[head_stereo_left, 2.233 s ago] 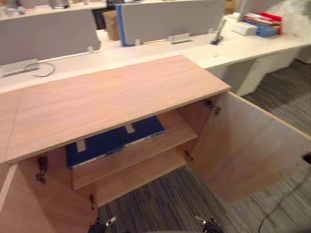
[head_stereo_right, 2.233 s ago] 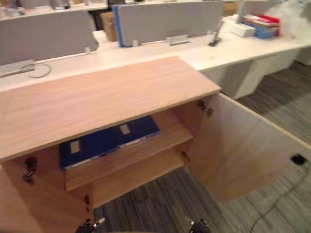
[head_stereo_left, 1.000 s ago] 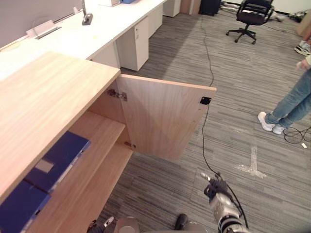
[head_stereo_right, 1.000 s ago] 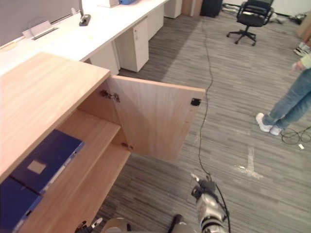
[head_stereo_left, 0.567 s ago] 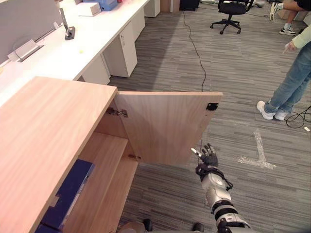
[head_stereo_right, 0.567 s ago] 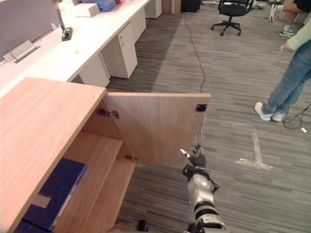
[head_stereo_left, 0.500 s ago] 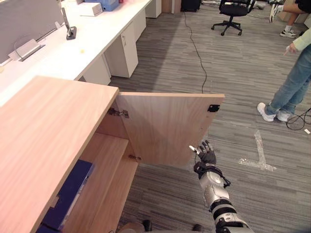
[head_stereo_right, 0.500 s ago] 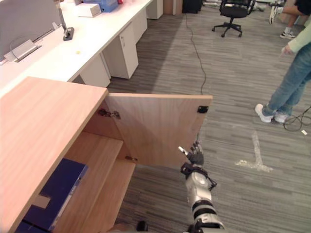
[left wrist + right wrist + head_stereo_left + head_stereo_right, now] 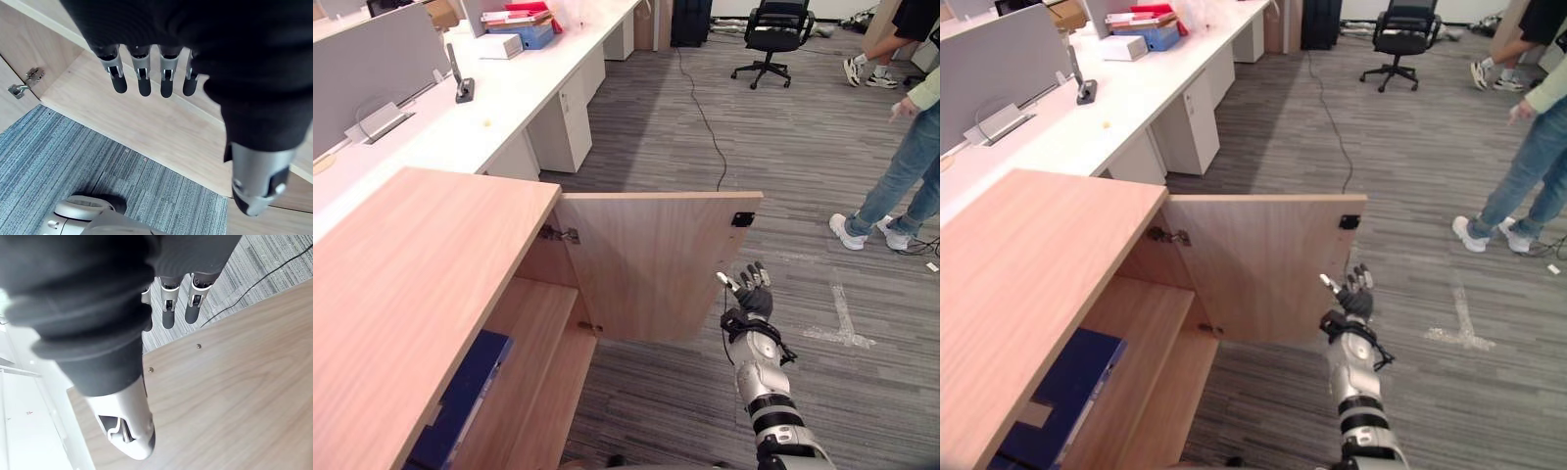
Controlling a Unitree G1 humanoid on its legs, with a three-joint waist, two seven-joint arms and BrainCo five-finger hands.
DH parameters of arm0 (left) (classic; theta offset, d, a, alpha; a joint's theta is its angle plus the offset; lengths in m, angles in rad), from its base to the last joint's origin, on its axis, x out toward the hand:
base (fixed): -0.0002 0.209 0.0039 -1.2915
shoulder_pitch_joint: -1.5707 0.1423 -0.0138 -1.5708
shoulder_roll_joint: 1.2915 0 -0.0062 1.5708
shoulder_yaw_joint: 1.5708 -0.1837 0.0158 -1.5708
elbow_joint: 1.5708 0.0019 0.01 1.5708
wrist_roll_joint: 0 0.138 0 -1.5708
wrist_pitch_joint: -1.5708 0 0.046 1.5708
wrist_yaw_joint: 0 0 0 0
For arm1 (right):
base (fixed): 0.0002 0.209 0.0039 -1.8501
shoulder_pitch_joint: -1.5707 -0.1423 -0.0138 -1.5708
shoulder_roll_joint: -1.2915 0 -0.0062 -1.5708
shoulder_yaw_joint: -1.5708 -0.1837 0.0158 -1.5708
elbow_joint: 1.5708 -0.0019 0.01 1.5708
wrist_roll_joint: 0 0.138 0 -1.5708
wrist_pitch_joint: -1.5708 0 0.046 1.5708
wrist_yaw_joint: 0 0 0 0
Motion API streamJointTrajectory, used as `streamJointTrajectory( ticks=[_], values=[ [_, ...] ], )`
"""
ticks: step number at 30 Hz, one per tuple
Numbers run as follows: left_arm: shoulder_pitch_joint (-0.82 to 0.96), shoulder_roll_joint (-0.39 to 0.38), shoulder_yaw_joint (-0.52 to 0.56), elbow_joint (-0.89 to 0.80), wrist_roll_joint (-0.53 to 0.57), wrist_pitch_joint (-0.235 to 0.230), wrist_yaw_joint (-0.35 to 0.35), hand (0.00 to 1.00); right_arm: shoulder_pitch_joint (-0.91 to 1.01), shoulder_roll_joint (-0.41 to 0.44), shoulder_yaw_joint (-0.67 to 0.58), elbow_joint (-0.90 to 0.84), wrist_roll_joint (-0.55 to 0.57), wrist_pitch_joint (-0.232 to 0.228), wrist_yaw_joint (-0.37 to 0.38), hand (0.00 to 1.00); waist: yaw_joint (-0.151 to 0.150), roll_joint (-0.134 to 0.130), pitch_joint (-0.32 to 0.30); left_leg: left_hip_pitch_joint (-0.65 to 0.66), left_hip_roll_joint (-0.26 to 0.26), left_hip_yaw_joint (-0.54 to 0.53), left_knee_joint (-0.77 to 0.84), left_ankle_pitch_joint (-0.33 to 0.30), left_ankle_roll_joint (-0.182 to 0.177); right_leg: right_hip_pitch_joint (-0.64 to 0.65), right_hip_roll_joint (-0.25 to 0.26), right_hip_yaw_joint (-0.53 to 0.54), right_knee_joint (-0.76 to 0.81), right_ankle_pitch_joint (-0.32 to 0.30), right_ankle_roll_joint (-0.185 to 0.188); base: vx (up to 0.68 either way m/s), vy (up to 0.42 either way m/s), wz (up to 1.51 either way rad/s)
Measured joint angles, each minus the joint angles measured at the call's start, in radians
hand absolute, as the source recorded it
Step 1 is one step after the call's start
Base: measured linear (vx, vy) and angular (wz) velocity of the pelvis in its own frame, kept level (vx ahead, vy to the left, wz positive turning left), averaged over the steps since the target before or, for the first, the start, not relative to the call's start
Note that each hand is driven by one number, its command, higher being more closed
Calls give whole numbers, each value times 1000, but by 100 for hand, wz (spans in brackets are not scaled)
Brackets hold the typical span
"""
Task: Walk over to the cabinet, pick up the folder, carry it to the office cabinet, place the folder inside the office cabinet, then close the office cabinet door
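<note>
Closest to the robot, its left hand (image 9: 143, 81) hangs low, fingers straight and nothing in them, above the cabinet's bottom board and the grey carpet (image 9: 73, 161). It looks idle. Just beyond, a blue folder (image 9: 1062, 397) lies flat on the upper shelf (image 9: 533, 323) inside the open wooden cabinet (image 9: 411, 294), so the placing step appears done.

Further out, the right hand (image 9: 751, 294) is stretched forward, fingers straight and slightly spread, holding nothing. It sits just beside the free edge of the open door (image 9: 651, 264), below a small black catch (image 9: 742, 219), most likely lined up to push the door shut. The door stands wide on its hinge (image 9: 560, 234), roughly square to the cabinet front.

Behind runs a long white desk (image 9: 480, 117). Far off are a person (image 9: 901, 176) in jeans and a black office chair (image 9: 773, 29).

The cabinet's top covers much of the folder, and the lower edge of the view cuts off its near end. Whether the right hand touches the door cannot be told: its wrist view shows the wood panel very close beside the fingers, with carpet past their tips. The person is cut off above the waist.
</note>
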Motion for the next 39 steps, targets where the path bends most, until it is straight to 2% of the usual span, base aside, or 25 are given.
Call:
streamJointTrajectory(
  ticks=[9, 11, 15, 21, 25, 28, 33, 39],
  values=[
    [5, 0, 29, -5, -1, 1, -1, 0, -72, -56, -5, 3, 0, 0, -5, 0, 5, -13, -17, -36, 66, -63, -8, 15, -38, 40, 90, -78, -99, 25, -16, 5, -57, 16],
    [8, -2, 28, -22, 0, 1, -2, 0, -139, -77, -5, 32, 0, 0, -5, 0, 15, -14, -16, -41, 76, -74, -14, 20, -48, 43, 105, -86, -112, 26, -18, 19, -25, 15],
    [9, -2, 28, -29, -4, 1, -3, 0, -226, -95, -16, 94, 0, 0, -12, 0, 25, -18, -14, -51, 78, -92, -13, 24, -52, 50, 111, -109, -119, 25, -21, 9, -4, 15],
    [9, 12, 30, -41, -23, 0, -3, 0, -305, -133, -43, 237, 2, 9, -38, 0, 41, -48, 4, -52, 77, -129, -11, 28, -56, 71, 113, -138, -121, 18, -33, 1, 20, 16],
    [7, 13, 32, -41, -24, 1, -3, 0, -360, -165, -39, 313, 15, 12, -35, 0, 42, -48, 10, -67, 77, -146, -6, 31, -58, 70, 114, -156, -117, 9, -44, -22, 9, 15],
    [4, 14, 32, -41, -25, 1, -3, 0, -403, -199, -35, 363, 41, 11, -35, 0, 42, -46, 37, -76, 82, -176, 6, 37, -65, 71, 118, -180, -103, -1, -52, -19, -5, 23],
    [-2, 14, 32, -41, -24, 1, -4, 0, -464, -221, 6, 458, 43, 15, -32, 0, 45, -44, 65, -89, 103, -200, 6, 38, -81, 71, 143, -192, -104, -13, -62, -57, -44, 7],
    [-19, 15, 31, -51, -20, 1, -6, 0, -475, -283, 185, 474, 28, 60, 31, 0, 45, -41, 82, -103, 152, -220, 5, 49, -109, 69, 200, -199, -122, -23, -76, -24, -88, 3]
  ],
)
